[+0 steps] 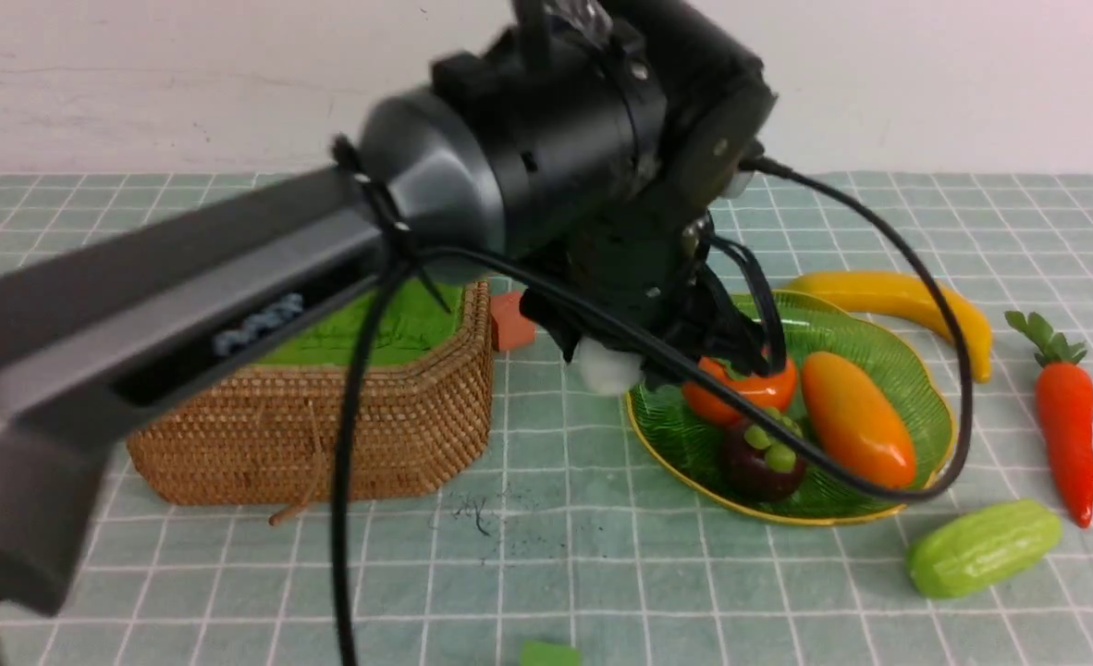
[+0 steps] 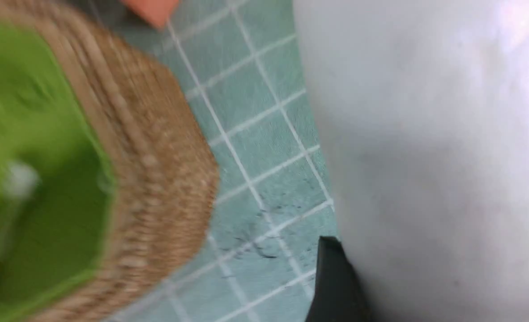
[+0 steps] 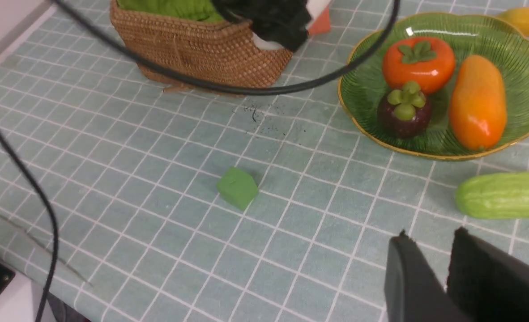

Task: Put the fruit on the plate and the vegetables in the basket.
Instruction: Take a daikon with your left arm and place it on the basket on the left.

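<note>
**Bench** (image 1: 602,555): covered with a pale green checked cloth.

1. **Basket** (image 1: 325,416): brown wicker with green lining, on the left half toward the far edge. The left arm hides most of its inside.
2. **Plate** (image 1: 921,388): ribbed green glass with a yellow rim, right of centre. It holds the persimmon (image 1: 741,388), the mangosteen (image 1: 764,462) and the mango (image 1: 856,418), all close together.
3. **Banana** (image 1: 898,296): on the cloth just beyond the plate's far rim, not on the plate.
4. **Carrot** (image 1: 1067,421): lies toward the right edge with its leafy top pointing to the far edge, well apart from the basket.
5. **Cucumber** (image 1: 986,548): on the cloth toward the near right corner, near the plate's near rim.
6. **Radish** (image 1: 605,367): white, held above the strip of cloth between basket and plate. Its leaves are out of sight.
7. **Red block** (image 1: 509,319): just beside the basket's far right corner.
8. **Green block** (image 3: 237,188): at the middle of the near edge.

**Left tool** (image 1: 616,356): closed on the radish. In the left wrist view one black finger (image 2: 331,281) lies against the radish's white body.

**Right tool** (image 3: 443,277): high over the near right part of the bench, its fingers narrowly apart with nothing between them. The cucumber is near it.
</note>
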`<action>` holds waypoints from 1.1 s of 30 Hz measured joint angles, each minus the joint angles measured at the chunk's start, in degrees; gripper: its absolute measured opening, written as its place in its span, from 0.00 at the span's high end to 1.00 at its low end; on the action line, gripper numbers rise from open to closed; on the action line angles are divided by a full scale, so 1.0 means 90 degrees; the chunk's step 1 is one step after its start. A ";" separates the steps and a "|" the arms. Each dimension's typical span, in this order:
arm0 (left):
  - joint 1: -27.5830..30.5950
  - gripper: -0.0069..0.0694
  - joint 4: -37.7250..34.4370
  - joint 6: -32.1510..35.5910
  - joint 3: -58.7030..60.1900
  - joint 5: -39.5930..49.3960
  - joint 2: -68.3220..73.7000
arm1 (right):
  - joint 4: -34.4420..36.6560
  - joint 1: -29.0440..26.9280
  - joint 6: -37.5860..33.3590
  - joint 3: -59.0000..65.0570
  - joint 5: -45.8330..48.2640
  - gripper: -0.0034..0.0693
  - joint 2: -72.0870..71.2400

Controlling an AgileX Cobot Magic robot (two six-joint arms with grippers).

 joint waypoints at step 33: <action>0.3543 0.31 -0.0102 0.7732 0.2300 -0.1024 -0.0951 | 0.0075 0.0000 -0.0144 0.0000 -0.0260 0.73 0.0000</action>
